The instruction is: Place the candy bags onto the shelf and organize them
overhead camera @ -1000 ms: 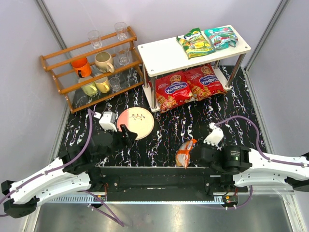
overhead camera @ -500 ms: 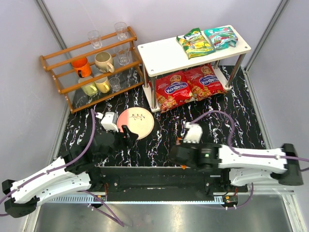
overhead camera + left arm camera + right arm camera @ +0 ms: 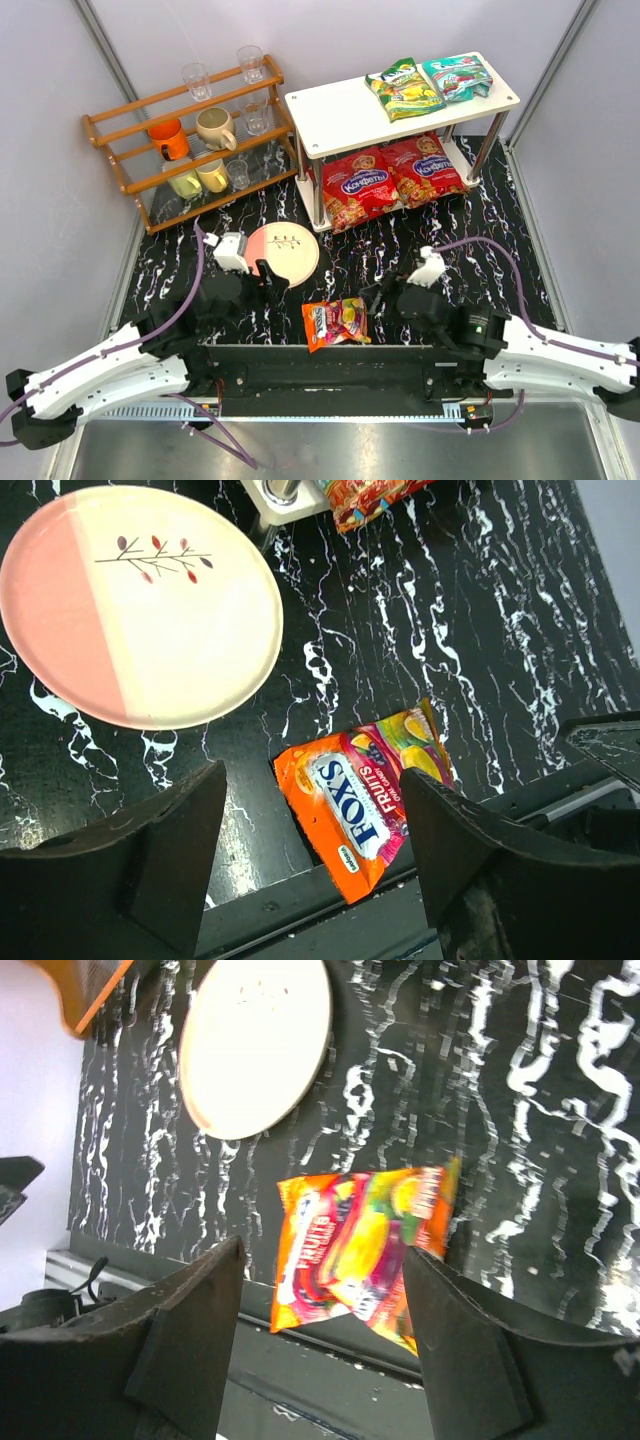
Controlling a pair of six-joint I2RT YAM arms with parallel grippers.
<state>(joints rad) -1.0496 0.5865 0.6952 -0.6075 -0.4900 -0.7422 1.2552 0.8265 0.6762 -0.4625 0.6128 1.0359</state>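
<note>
The jaws of both arms stand spread and pinch nothing. In the top view the left gripper (image 3: 263,282) hangs just beside the one plate (image 3: 282,253), and the right gripper (image 3: 376,297) is just to the right of the small orange bag (image 3: 337,323), which lies flat on the table (image 3: 500,200) at its near edge, well apart from the shelf (image 3: 340,105). I count five candy bags: the orange one, two red bags (image 3: 358,185) side by side on the lower tier, and a yellow-green bag (image 3: 403,88) with a teal bag (image 3: 457,75) on the upper tier. The wooden rack (image 3: 130,108) holds four cups and, as far as I can tell, four glasses. In the left wrist view the left gripper (image 3: 312,776) frames the orange bag (image 3: 360,800) from above without touching it, the plate (image 3: 140,605) beyond. In the right wrist view the right gripper (image 3: 322,1250) is wide apart above the same bag (image 3: 360,1250). The packet looks light, soft and crinkly, with a glossy skin that may slip; I would take hold at a sealed edge or across its narrow width, not at the puffy middle.
</note>
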